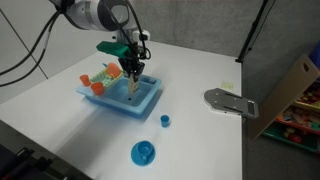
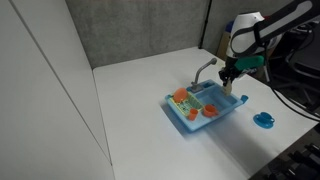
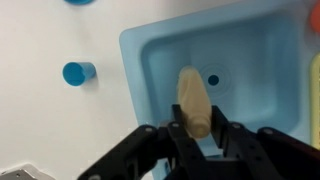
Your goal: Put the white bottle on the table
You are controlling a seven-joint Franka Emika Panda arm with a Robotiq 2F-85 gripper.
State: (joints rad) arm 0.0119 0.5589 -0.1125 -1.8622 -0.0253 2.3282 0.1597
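The white bottle (image 3: 194,100) is a cream, stubby toy bottle held between my gripper's (image 3: 196,128) black fingers. It hangs just above the basin of the blue toy sink (image 3: 150,62), over the drain hole. In both exterior views the gripper (image 1: 133,76) (image 2: 231,78) hovers over the sink (image 1: 122,104) (image 2: 205,120), with the bottle (image 1: 134,86) showing below the fingers. The sink stands on the white table (image 1: 200,70) (image 2: 130,110).
A small blue cup (image 1: 165,121) (image 3: 77,73) stands on the table next to the sink. A blue round piece (image 1: 143,152) (image 2: 264,120) lies nearer the table's edge. Orange cups (image 1: 98,82) (image 2: 182,97) sit in the sink's rack side. A grey flat object (image 1: 228,102) lies further off.
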